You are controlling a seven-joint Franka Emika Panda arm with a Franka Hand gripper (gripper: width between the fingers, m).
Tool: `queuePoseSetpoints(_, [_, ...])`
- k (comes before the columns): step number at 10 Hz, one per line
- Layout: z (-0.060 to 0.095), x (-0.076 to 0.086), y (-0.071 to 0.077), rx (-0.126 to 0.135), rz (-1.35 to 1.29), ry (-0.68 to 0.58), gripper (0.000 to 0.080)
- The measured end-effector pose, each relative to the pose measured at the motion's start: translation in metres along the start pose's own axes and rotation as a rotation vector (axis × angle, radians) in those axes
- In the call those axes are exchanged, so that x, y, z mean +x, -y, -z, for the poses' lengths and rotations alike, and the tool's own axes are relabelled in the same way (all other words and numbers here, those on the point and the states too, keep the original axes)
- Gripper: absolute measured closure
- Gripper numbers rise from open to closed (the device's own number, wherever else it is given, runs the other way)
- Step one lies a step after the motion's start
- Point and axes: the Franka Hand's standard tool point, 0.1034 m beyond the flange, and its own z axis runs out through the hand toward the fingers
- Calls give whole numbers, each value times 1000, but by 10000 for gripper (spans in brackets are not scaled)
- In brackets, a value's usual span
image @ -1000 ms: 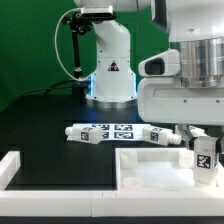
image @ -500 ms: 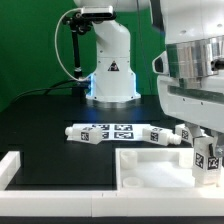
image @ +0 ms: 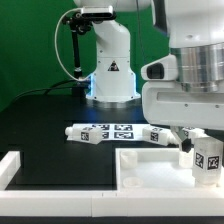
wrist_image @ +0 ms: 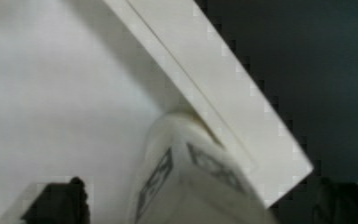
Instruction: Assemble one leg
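Note:
My gripper (image: 206, 166) is open around a leg (image: 207, 153), a chunky white peg with a black-and-white tag. The leg is upright at the near corner of the large flat white panel (image: 150, 166), on the exterior view's right. The leg touches the panel. In the wrist view the leg (wrist_image: 194, 172) is between the two dark fingers (wrist_image: 59, 203), with the panel (wrist_image: 60, 90) and its raised edge beneath it. Three more legs (image: 84, 132) (image: 157, 135) lie on the black table behind the panel.
The marker board (image: 121, 129) lies between two of the loose legs. A white border rail (image: 18, 166) stands at the front on the exterior view's left. The robot base (image: 110, 70) stands at the back.
The wrist swung slightly to the exterior view's right and back. The leg is released at the panel's corner, shifted only a little.

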Motion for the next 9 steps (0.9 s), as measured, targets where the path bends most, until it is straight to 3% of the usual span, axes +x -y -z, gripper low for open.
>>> queuePoseSetpoints(2, [0,1,-1,-6,169,-2,152])
queuePoseSetpoints(5, [3,4,-2,-69,667,-36,150])
queuePoseSetpoints(7, [1,4,-3,-67,681,-47,150])
queuePoseSetpoints(9, [1,4,-3,-65,622,-48,404])
